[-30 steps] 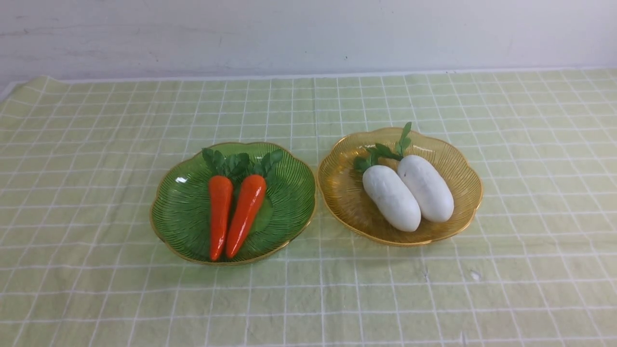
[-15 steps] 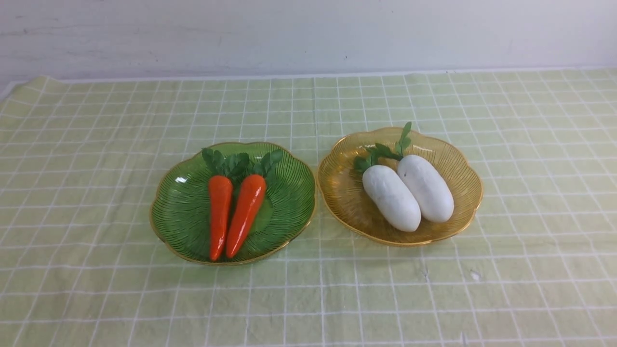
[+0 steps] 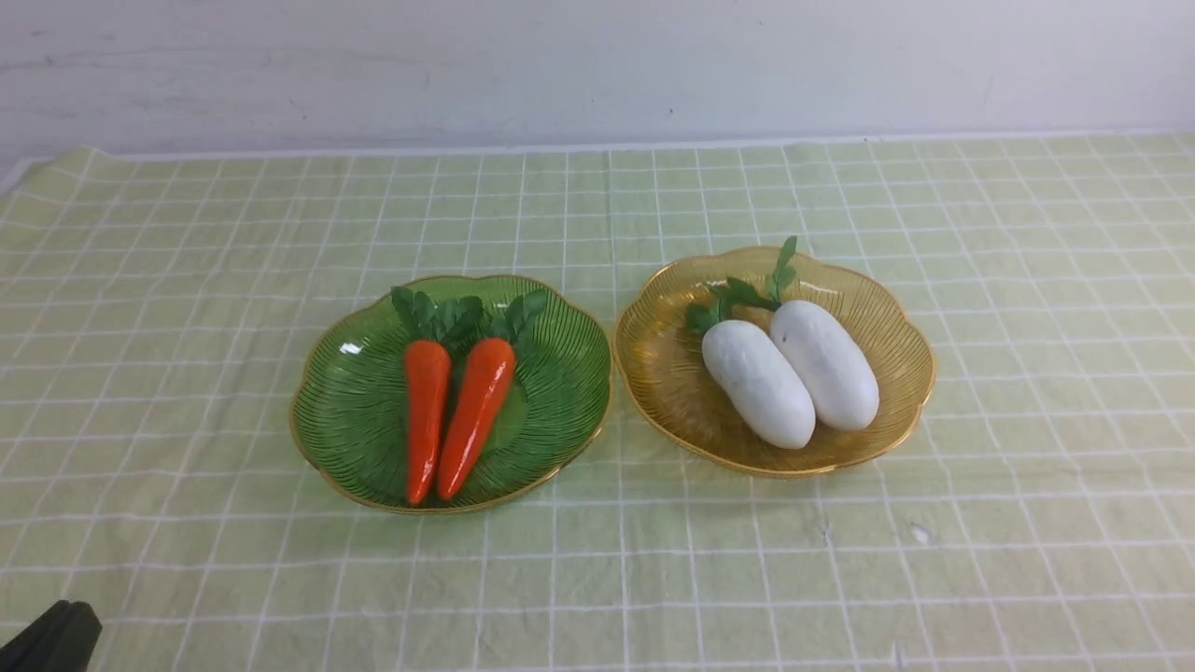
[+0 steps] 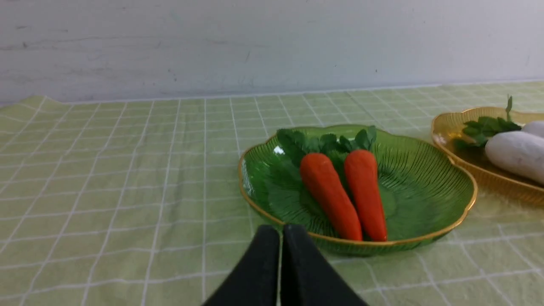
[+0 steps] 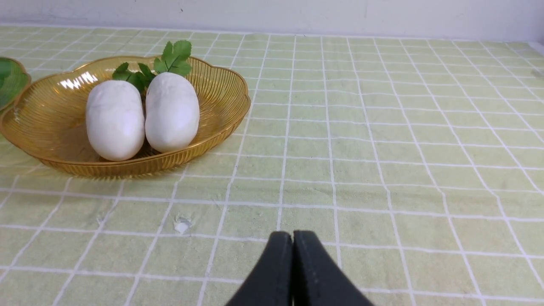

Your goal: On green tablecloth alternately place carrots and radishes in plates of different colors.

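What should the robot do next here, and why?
Probably nothing more than pulling back: both carrots lie in the green plate, both radishes in the yellow plate, and both tools, left and right, are shut and empty.

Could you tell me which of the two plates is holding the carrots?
The dark green plate, on the robot's left; the amber plate beside it holds two white radishes.

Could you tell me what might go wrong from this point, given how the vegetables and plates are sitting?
1. The two carrots lie touching in the green plate; a grab at one could drag or roll the other.
2. The radishes also touch in the yellow plate, and look smooth and rounded, so they may slip.
3. The plates nearly meet, so nudging one rim might shift the other.
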`<action>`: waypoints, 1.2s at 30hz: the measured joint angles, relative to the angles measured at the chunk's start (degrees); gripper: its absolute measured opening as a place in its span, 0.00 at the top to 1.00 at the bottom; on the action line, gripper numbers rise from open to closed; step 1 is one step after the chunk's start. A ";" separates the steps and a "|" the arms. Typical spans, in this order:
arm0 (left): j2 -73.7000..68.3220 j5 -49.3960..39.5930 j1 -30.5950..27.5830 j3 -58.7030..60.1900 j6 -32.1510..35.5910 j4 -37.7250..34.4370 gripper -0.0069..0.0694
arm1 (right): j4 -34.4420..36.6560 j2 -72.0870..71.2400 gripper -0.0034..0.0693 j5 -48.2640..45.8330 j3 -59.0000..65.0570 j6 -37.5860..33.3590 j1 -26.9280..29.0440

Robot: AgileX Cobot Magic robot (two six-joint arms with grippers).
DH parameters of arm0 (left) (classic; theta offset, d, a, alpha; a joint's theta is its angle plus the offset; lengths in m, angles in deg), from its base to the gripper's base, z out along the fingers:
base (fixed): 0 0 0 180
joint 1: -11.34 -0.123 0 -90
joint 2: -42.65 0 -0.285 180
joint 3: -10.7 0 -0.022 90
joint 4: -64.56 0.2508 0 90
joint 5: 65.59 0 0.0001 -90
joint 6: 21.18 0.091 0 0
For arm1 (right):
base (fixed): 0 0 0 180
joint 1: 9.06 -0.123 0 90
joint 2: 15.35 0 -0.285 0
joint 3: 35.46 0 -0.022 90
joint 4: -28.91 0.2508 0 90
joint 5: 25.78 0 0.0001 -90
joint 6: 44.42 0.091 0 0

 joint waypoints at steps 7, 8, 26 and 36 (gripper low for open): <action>0.00 -10.62 -2.40 0.00 -6.33 7.03 0.92 | -0.02 0.00 0.97 0.00 0.00 0.00 0.00; 0.00 -11.16 -2.76 0.00 -6.33 7.03 0.92 | -0.02 0.00 0.97 0.00 0.00 0.00 0.00; 0.00 -12.95 -4.37 0.00 -6.44 7.03 0.92 | -0.02 0.00 0.97 0.00 0.00 -0.10 0.00; 0.00 -13.00 -4.30 0.00 -6.44 7.03 0.92 | -0.02 0.00 0.97 0.00 0.00 -0.10 0.00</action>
